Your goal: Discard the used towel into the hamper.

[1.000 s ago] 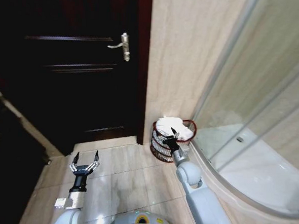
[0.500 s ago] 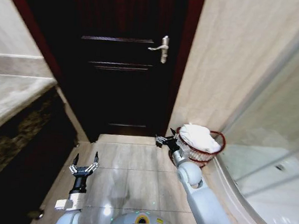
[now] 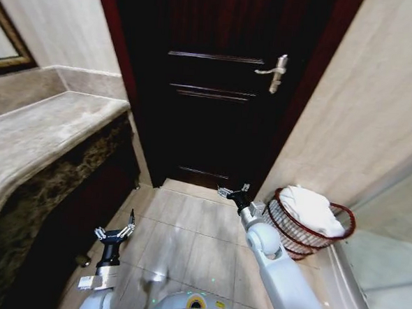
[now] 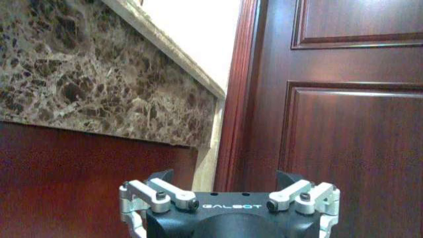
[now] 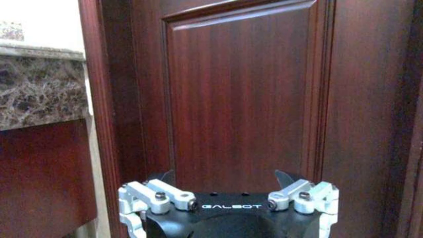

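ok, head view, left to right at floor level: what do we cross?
Marble counter → left gripper, open, low over the tiles → right gripper, open, before the dark door → hamper holding the white towel, against the wall.

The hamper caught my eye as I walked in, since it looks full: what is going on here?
A white towel lies piled in the hamper, which stands on the floor by the wall, right of the dark door. The right claw is open and empty, held out left of the hamper and facing the door. The left claw is also open and empty, low over the floor tiles beside the marble counter. Neither claw touches anything.
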